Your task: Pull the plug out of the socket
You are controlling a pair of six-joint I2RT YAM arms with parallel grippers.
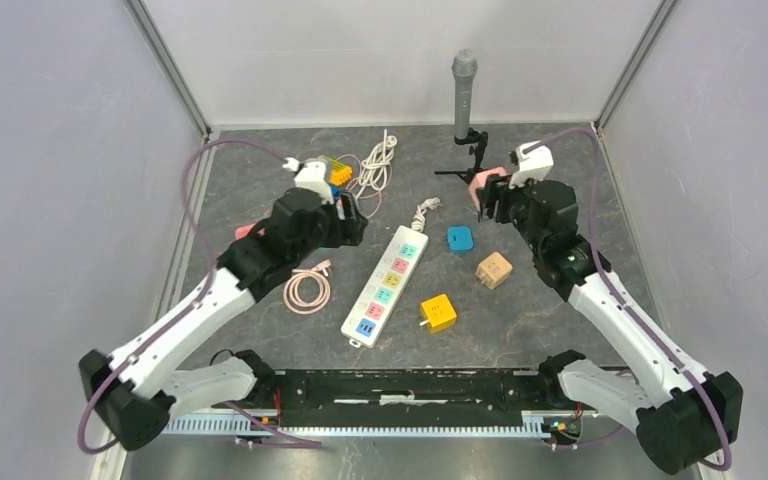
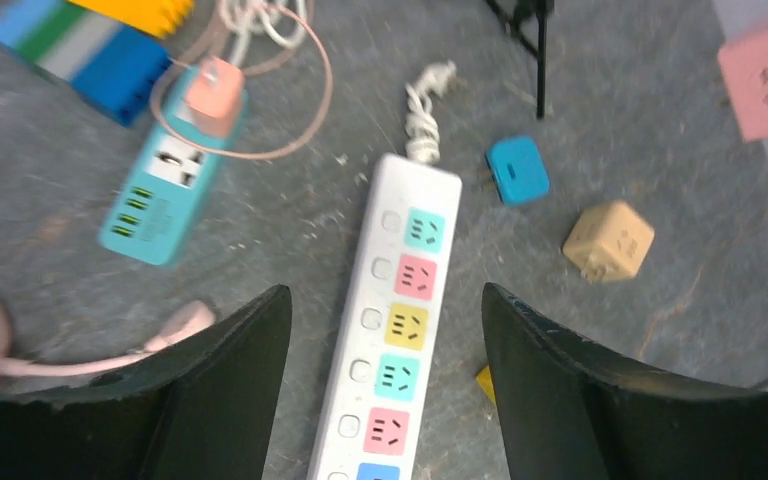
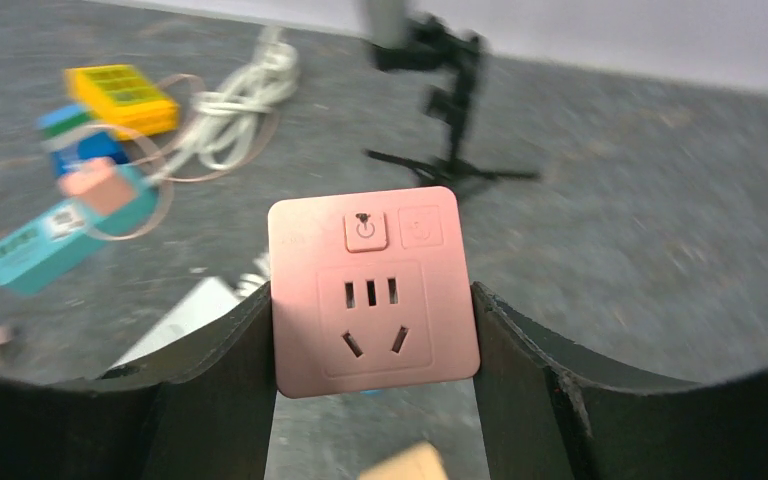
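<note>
Pink plug (image 3: 373,290), clamped in my right claw (image 3: 372,340), could slip and fall beside the power strip (image 1: 385,285); left claw (image 2: 385,300) gapes empty.

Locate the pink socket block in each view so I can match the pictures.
Top external: the pink socket block is right of centre, toward the far side, just below the stand's feet.
Left wrist: the block is in the top right corner, cut by the edge.
Right wrist: the block is dead centre, face on, clamped between the right fingers.
Shared landmark: the black microphone stand.
</note>
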